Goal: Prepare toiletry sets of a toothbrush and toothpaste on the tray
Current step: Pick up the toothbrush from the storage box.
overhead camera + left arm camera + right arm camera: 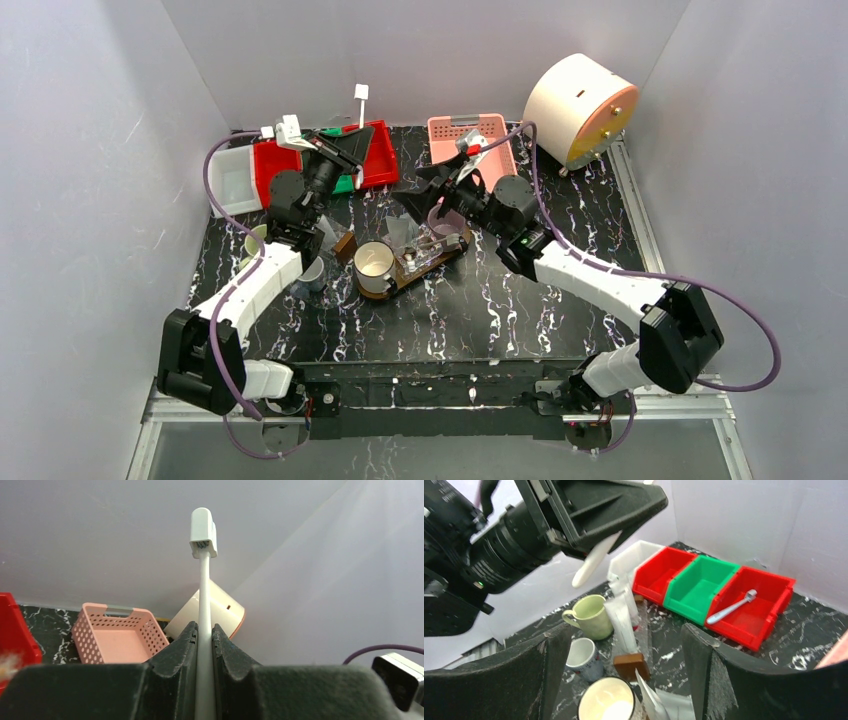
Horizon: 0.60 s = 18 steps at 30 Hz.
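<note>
Overhead and wrist views of a two-arm robot at a black marbled bench. The left claw is clenched on a slim white toothbrush, gripping it about mid-handle. The capped head stands up above the fingers and the tail end pokes out below. This claw is raised at the back left, over the row of bins and well apart from the tray. The tray is a dark-brown board lying mid-bench with a cream mug and clear bags on it. The right claw hovers above the tray, its jaws spread wide and nothing between them. A second brush lies in a red bin. The toothbrush looks light, stiff and smooth, so it is likely to swivel or slide in a two-point pinch. Mid-handle across the flat sides seems the safest place to hold it, clear of the head. To stand it in a mug, the free tail end would probably go in first.
</note>
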Available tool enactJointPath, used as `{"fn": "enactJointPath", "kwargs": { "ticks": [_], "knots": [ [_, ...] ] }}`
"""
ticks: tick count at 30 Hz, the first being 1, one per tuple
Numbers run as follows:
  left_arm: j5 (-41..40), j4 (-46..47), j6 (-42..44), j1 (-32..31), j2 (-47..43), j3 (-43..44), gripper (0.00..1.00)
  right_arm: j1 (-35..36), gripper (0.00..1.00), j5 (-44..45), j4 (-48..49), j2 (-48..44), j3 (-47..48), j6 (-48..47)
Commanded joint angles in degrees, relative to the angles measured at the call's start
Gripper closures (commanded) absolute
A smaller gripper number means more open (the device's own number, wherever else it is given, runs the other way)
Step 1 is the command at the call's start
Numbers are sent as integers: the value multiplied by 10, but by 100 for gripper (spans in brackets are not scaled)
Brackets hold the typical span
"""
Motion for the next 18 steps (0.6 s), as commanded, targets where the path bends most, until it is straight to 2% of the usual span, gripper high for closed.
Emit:
{"fn": "enactJointPath", "kwargs": {
  "ticks": [1,5,11,18],
  "knots": [
    [25,65,-27,-4,-31,-13,100,1,13,-55,73,15,43,39],
    [48,98,-66,-10,-29,-20,100,1,14,-91,86,28,60,59],
    [79,121,-79,-18,-25,-16,100,1,19,-144,86,55,93,88],
    [96,147,-87,-33,-31,-17,100,1,28,-170,96,79,118,108]
  ]
}}
